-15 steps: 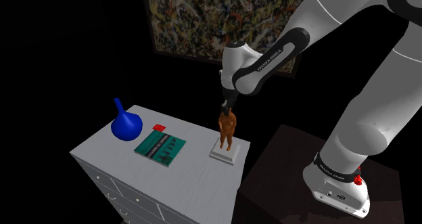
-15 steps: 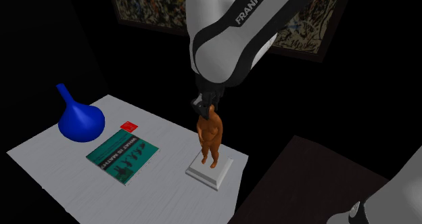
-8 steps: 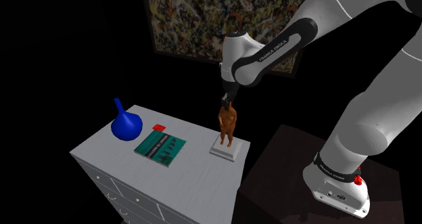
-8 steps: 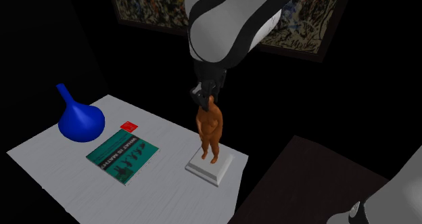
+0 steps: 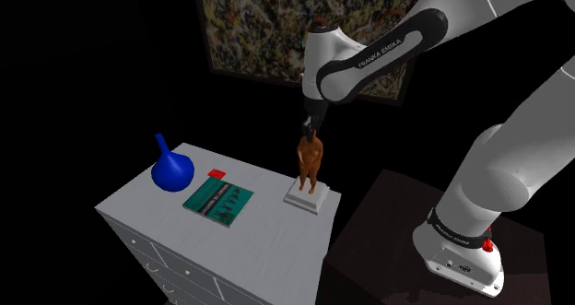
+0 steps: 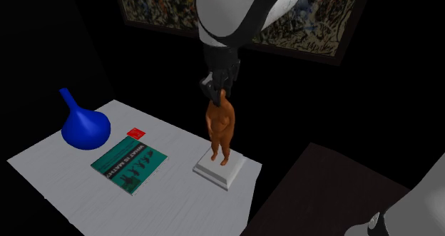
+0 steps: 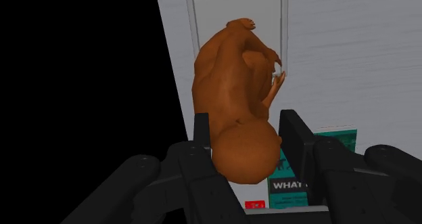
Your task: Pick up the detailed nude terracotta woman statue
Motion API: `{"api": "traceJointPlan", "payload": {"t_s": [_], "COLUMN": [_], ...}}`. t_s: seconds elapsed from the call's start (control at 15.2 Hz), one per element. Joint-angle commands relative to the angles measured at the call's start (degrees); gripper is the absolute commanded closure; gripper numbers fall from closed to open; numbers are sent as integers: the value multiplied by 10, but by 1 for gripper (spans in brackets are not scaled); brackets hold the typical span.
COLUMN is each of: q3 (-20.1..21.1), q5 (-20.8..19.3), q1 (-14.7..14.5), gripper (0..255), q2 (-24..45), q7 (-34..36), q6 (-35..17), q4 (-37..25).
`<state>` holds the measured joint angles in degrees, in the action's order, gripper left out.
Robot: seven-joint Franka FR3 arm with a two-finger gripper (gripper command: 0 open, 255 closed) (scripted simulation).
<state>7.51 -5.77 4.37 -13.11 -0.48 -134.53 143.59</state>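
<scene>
Statue (image 5: 310, 160) of a brown-orange nude woman stands upright on its white base (image 5: 307, 199), at the right-hand edge of the grey desk (image 5: 249, 248) near the middle of the shoulder view. The black jaws come straight down from above and clasp its head from both sides. Whether the base rests on the desk or hangs just above it cannot be told. A teal book (image 5: 218, 203), a small red tag (image 5: 217, 173) and a blue vase (image 5: 172, 170) lie further left, well apart from the base.
</scene>
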Motion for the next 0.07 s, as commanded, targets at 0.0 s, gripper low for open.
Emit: {"api": "traceJointPlan", "payload": {"t_s": [0.0], "q3": [0], "q5": [1], "q1": [0], "gripper": [255], "q2": [-2], "q7": [-1], "q6": [5], "q4": [-4]}}
